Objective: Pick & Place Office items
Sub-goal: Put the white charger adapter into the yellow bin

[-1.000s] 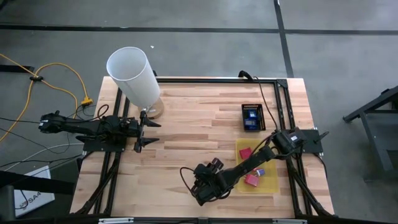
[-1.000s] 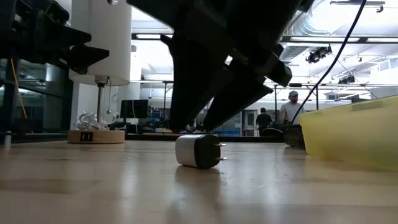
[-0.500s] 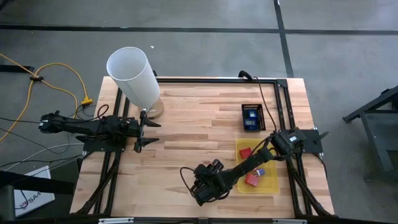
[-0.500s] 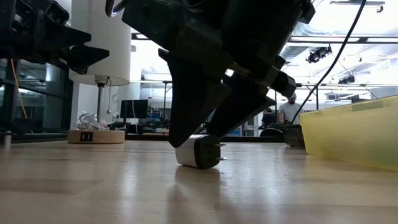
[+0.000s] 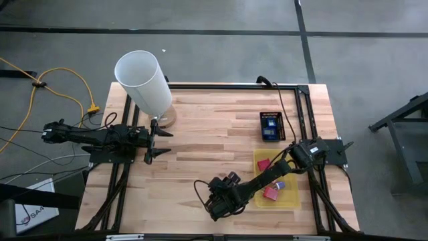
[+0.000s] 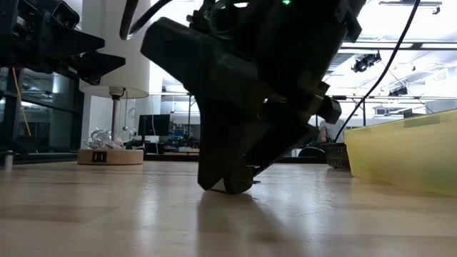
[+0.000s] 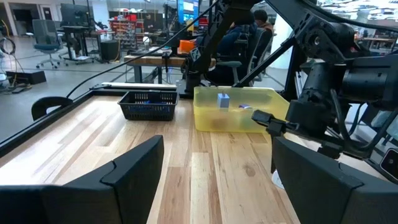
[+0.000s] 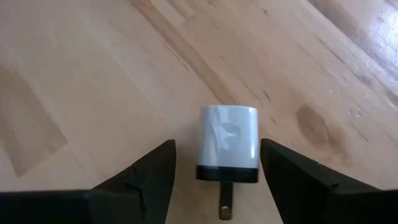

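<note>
Partway through, by the look of it; several office items already in the yellow tray (image 5: 291, 198) near the table's (image 5: 200, 134) right front corner: a red block (image 5: 263, 163), another red or pink one (image 5: 271, 193), a small blue piece (image 5: 281, 185); exact count hard to make out from above. One piece left out on the bare wood near the front edge, just left of the tray: a small white charger plug (image 8: 227, 143).

Right gripper (image 8: 217, 186) lowered over that plug, fingers spread either side with a gap to each, not yet clamped on it; grasp, lift and drop into the tray judged to remain. Left gripper (image 5: 152, 140) idle near the left edge beside the tall white cylinder (image 5: 144, 82), jaws wide apart and empty.

Plug: glossy white rounded-corner block, dark band at one end, metal prongs jutting from it; hard and smooth, likely slippery under the pads. Tray: translucent yellow plastic, rectangular, low-walled. Table: pale butcher-block strips, lightly sheened. Black wire-mesh basket (image 5: 271, 125) towards the right rear, with something blue inside. Cylinder: matte white, set on a round wooden base.
</note>
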